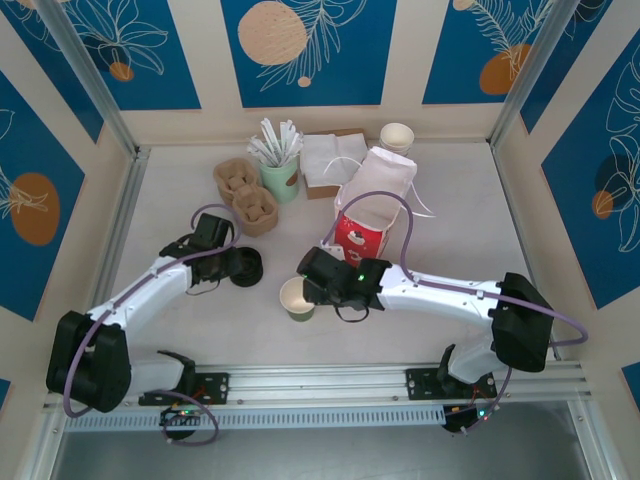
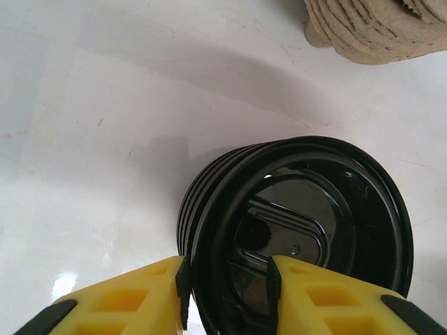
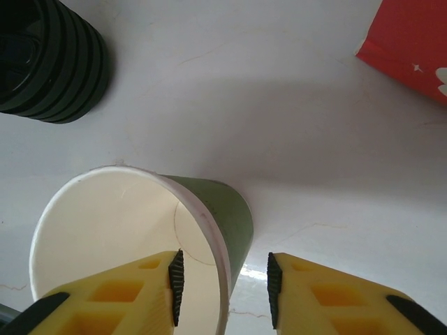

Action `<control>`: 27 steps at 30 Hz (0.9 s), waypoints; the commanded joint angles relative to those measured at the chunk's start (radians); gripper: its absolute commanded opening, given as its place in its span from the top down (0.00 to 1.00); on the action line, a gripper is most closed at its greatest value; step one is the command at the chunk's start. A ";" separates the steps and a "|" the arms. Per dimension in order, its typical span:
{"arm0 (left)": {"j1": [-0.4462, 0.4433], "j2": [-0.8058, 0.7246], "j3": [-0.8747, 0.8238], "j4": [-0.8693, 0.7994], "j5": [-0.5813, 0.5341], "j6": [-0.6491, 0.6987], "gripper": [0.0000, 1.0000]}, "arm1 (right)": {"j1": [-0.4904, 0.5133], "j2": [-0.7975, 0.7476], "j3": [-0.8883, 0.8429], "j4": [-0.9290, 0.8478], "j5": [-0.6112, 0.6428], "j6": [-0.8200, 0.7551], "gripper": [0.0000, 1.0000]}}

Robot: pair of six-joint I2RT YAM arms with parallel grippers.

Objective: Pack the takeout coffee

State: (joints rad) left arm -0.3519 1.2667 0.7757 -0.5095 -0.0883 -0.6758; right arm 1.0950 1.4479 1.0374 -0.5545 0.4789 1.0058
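The takeout coffee cup [image 1: 297, 298] stands upright near the table's front, olive-green side [image 3: 227, 216] and open cream inside, with no lid on it. My right gripper [image 3: 222, 279] straddles its rim with one finger inside and one outside. The jaws are open, with a gap between the outer pad and the wall. A stack of black lids [image 1: 243, 266] lies to the cup's left. My left gripper [image 2: 227, 279] is closing on the rim of the front lid [image 2: 307, 209], which tilts away from the stack behind it.
A red and white paper bag [image 1: 365, 225] stands open just behind the cup. Brown pulp cup carriers [image 1: 245, 195], a pale green cup of white sticks [image 1: 280, 170], napkins [image 1: 330, 160] and a small white cup [image 1: 397, 136] sit at the back.
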 commanded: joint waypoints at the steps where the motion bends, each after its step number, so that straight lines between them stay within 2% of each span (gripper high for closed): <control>1: -0.007 0.013 0.033 -0.015 -0.020 -0.015 0.65 | -0.005 -0.064 0.036 -0.031 0.017 -0.001 0.60; 11: -0.007 0.029 0.037 -0.015 -0.022 -0.021 0.69 | -0.013 -0.167 0.050 -0.069 0.029 -0.010 0.59; 16: -0.007 0.028 0.042 -0.018 -0.020 -0.020 0.77 | -0.022 -0.198 0.047 -0.077 0.033 -0.014 0.59; 27: -0.009 -0.052 0.088 -0.077 -0.015 -0.009 0.86 | -0.070 -0.275 0.038 -0.034 -0.083 -0.012 0.59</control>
State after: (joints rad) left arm -0.3519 1.2564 0.8219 -0.5396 -0.0990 -0.6876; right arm 1.0332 1.2064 1.0603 -0.6102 0.4400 0.9981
